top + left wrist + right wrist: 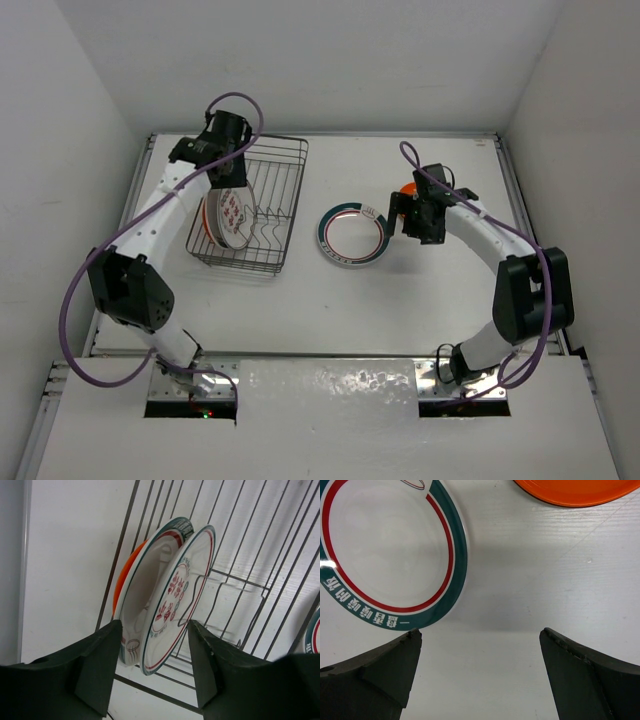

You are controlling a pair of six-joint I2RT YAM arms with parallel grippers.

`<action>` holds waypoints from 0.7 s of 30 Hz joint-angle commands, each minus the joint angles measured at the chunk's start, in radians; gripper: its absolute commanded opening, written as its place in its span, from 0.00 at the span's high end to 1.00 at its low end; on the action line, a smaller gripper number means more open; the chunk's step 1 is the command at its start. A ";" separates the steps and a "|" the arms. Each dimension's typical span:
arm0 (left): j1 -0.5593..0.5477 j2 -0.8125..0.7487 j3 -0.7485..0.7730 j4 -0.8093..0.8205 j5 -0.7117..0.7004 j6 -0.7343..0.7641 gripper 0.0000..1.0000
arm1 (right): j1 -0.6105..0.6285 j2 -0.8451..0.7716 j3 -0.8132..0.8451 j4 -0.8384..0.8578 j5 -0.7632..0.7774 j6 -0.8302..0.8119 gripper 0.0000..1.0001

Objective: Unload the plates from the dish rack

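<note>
Spread open, the left end effector (155, 630) straddles upright plates (172, 600) in the dish rack (240, 578), an orange plate (125, 575) behind them mostly hidden. Right end effector (480, 640) hangs open over the surface (520, 580); teal-rimmed plate (385, 555) ahead-left and second orange plate (570, 490) ahead-right are both cropped.

- We are looking at a robotics test cell. A white table (330, 300) stands boxed in by plain white walls (300, 60) on three sides.
- We see two robot arms, the left arm (150, 225) and the right arm (490, 240), bolted onto metal base plates (222, 388) at the table's near edge.
- We see loose purple cable (237, 96) looping along each arm down to its base.
- We note light metal rails (512, 200) framing the tabletop.
- We find household things here too: a wire dish rack (280, 160) and plates (352, 235), sitting straight on the bare work surface.
</note>
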State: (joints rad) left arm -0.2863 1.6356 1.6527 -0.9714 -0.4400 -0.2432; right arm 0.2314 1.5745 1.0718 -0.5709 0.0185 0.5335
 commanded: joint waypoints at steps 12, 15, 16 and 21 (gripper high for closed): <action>-0.005 0.059 -0.108 0.089 -0.021 0.018 0.65 | 0.002 -0.001 0.002 -0.001 0.005 -0.006 0.02; -0.005 0.067 -0.105 0.074 -0.071 0.013 0.76 | 0.002 -0.007 0.005 -0.004 0.008 -0.007 0.02; -0.005 0.063 -0.100 0.073 -0.080 0.018 0.83 | 0.002 -0.007 0.008 -0.013 0.008 -0.004 0.02; -0.007 0.059 -0.024 0.027 -0.149 0.054 1.00 | 0.000 -0.021 0.031 -0.041 0.008 0.032 0.02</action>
State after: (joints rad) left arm -0.2897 1.7050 1.5539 -0.9485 -0.5129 -0.1711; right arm 0.2314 1.5803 1.0718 -0.5922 0.0185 0.5411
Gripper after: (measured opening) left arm 0.025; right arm 0.975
